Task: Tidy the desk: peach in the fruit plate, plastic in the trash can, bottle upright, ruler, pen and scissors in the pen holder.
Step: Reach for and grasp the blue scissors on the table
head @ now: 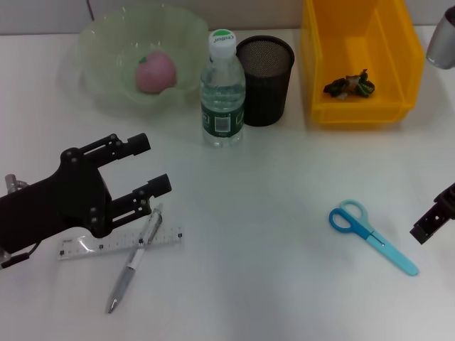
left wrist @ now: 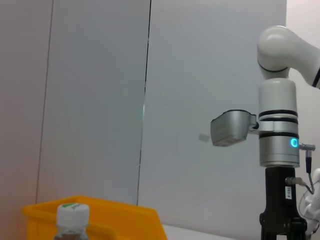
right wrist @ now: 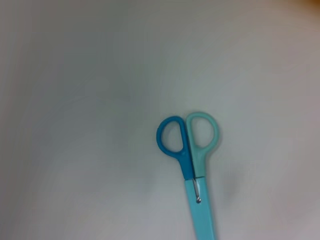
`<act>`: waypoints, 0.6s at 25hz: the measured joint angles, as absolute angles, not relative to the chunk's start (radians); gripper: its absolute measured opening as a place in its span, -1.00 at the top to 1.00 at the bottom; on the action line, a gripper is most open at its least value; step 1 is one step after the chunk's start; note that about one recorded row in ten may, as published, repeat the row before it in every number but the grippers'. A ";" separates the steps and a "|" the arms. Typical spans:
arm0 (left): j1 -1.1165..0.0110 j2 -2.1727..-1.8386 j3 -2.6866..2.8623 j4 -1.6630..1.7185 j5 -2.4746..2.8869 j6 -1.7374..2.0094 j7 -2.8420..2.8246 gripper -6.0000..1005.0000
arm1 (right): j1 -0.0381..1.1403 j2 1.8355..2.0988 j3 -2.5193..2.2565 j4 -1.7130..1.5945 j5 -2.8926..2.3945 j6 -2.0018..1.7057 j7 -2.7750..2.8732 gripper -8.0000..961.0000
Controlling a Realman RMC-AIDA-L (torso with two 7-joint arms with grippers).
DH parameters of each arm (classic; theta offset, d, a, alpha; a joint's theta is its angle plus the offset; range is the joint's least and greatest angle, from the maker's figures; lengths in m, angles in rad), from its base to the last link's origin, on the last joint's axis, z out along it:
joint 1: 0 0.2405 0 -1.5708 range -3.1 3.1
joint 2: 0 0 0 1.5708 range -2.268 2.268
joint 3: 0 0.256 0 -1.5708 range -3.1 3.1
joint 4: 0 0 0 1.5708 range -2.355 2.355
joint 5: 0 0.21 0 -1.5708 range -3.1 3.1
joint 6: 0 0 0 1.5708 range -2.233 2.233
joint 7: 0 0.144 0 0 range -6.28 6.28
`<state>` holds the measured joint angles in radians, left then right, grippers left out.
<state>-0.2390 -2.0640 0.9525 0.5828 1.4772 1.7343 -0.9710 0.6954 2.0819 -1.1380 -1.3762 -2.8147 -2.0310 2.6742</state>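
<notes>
On the white desk [head: 270, 213], the pink peach [head: 155, 72] lies in the pale green fruit plate [head: 99, 42] at the back left. The bottle [head: 222, 92] stands upright beside the black mesh pen holder [head: 264, 79]. The yellow trash can [head: 359, 60] holds a dark crumpled piece of plastic [head: 348, 85]. The clear ruler [head: 121, 245] and the pen [head: 135, 259] lie crossed at the front left. My left gripper [head: 155, 163] is open and empty high above their far side. The scissors [head: 371, 234] lie at the front right and also show in the right wrist view [right wrist: 192, 160]. My right gripper [head: 431, 222] is at the right edge, beside the scissors.
The left wrist view shows the bottle cap [left wrist: 72, 215], the trash can's rim [left wrist: 110, 215] and my right arm [left wrist: 277, 125] standing upright against a grey wall. Bare desk lies between the pen and the scissors.
</notes>
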 joint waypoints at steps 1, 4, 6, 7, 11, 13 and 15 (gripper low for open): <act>-0.239 -2.064 0.953 0.583 1.477 1.729 -0.971 -0.33 | 0.685 2.083 -1.154 -1.375 -2.815 -2.010 2.677 -0.63; -0.239 -2.065 0.953 0.583 1.477 1.724 -0.971 -0.33 | 0.671 2.085 -1.187 -1.368 -2.810 -1.980 2.678 -0.63; -0.239 -2.065 0.953 0.583 1.477 1.724 -0.971 -0.33 | 0.668 2.086 -1.205 -1.364 -2.801 -1.965 2.678 -0.63; -0.239 -2.066 0.953 0.583 1.477 1.719 -0.971 -0.33 | 0.665 2.087 -1.224 -1.361 -2.786 -1.952 2.678 -0.63; -0.239 -2.066 0.953 0.583 1.477 1.717 -0.971 -0.33 | 0.663 2.087 -1.248 -1.350 -2.768 -1.936 2.678 -0.63; -0.239 -2.066 0.953 0.583 1.477 1.716 -0.971 -0.33 | 0.663 2.088 -1.267 -1.337 -2.760 -1.923 2.679 -0.63; -0.239 -2.066 0.953 0.583 1.477 1.714 -0.971 -0.33 | 0.662 2.088 -1.274 -1.334 -2.759 -1.917 2.680 -0.63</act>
